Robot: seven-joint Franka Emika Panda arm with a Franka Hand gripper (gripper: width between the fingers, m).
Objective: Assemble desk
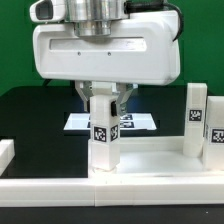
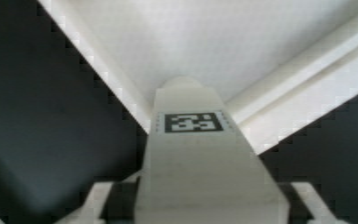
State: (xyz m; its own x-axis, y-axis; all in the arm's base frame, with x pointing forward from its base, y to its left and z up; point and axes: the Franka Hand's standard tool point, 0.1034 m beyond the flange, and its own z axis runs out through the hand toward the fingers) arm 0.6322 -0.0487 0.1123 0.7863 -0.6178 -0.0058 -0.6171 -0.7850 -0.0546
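Observation:
A white block leg (image 1: 103,140) with a black-white tag stands upright on the near rim of the white desk tabletop (image 1: 140,187). My gripper (image 1: 103,104) hangs straight above it, its fingers down on either side of the leg's upper end. In the wrist view the leg (image 2: 197,150) runs between the two fingers (image 2: 108,203), and the jaws are closed on it. The tabletop's rim (image 2: 211,40) lies beyond. A second tagged leg (image 1: 197,118) stands upright at the exterior view's right.
The marker board (image 1: 140,122) lies on the black table behind the gripper. A low white bar (image 1: 6,152) sits at the exterior view's left edge. Green backdrop stands behind.

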